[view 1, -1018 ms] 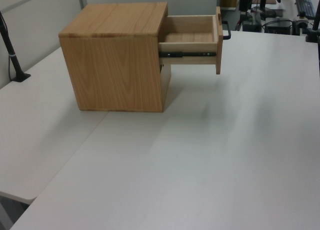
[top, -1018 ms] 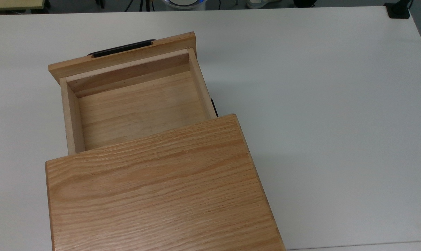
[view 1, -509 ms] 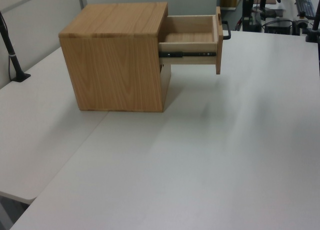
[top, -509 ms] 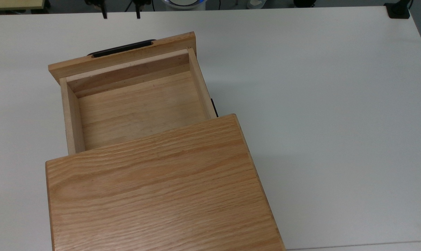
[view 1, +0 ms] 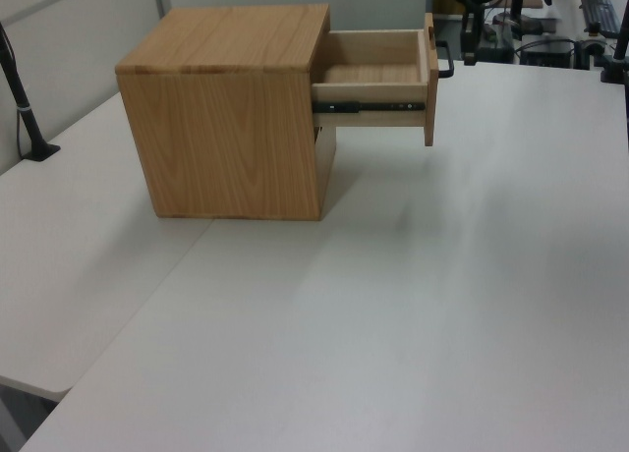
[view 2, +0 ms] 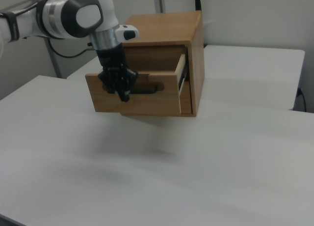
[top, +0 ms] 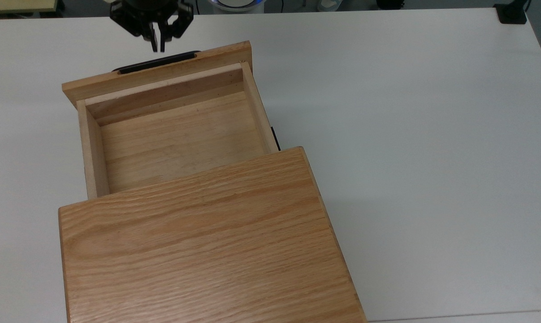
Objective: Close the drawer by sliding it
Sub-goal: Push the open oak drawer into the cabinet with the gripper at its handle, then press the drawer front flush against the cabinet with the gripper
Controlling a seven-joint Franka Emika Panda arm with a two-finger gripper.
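Looking down in the top view, the drawer (top: 171, 130) stands pulled far out of the cabinet (top: 203, 242), toward the far side of the white surface (top: 409, 112). Its tray holds nothing. The end effector (top: 157, 45) hangs just beyond the front panel, above the black handle (top: 158, 62), with its two fingers close together and only a thin gap between them. The upper part of the arm is cut off by the frame edge.

In the left view, the drawer (view 1: 378, 74) sticks out to the left view's right from the cabinet (view 1: 231, 108), carried on a dark metal rail (view 1: 369, 106). The end effector (view 1: 470, 34) is a dark shape past the handle (view 1: 445, 59), and here I cannot tell how its fingers stand.

In the right view, the end effector (view 2: 120, 86) is in front of the front panel of the drawer (view 2: 142, 91), and it covers one part of the handle (view 2: 144, 88). Whether it touches the wood is hard to judge.

I judge the drawer to be stiff and rather light, and on its rails it should slide easily. A flat push on the middle of the front panel, near the handle, should serve better than a grip; a push far from the centre may twist it in the rails.
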